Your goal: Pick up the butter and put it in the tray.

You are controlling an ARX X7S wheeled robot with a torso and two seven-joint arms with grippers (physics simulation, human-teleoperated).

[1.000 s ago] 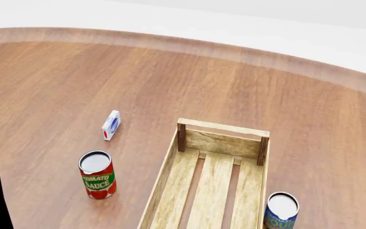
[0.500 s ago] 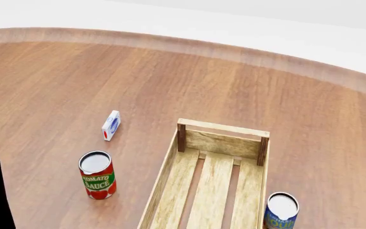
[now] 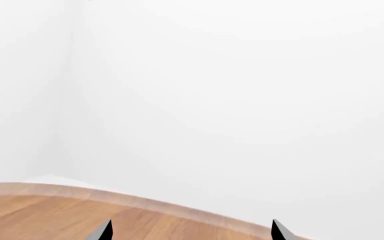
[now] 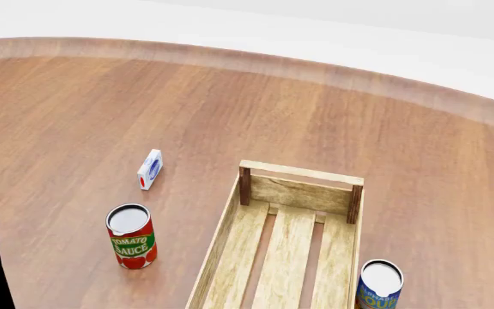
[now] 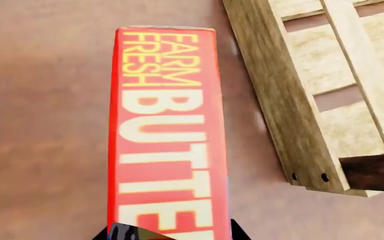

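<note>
1. Since the left wrist view is mostly blank white wall, there's not much risk to read from it. The left end effector [image 3: 190, 232] only shows two dark fingertips at the frame edge, set fairly wide apart with nothing between them, so I'd call it spread and empty. Below it, just the curved pale edge of the wooden tabletop [image 3: 38, 212], with a room corner off to one side.

2. Head view: the tray [image 4: 285, 248] sits empty on the tabletop, a tomato sauce can [image 4: 131, 236] well off its left side, a blue can [image 4: 379, 284] touching or just beside its right wall, and a small white-and-blue carton [image 4: 149, 169] farther back. Butter isn't visible here at all. My worry: the blue can sits right where the right arm would likely cross, so a low swing could knock it over.

3. Right wrist view: the butter [image 5: 168, 135] runs lengthwise out from the right end effector [image 5: 168, 231], beside the tray's outer wall, not over it. The fingers are barely in frame, so I can't tell if they're actually clamped on it. If the hold is only at one end, the long box could pivot or clip the rail going in.
</note>
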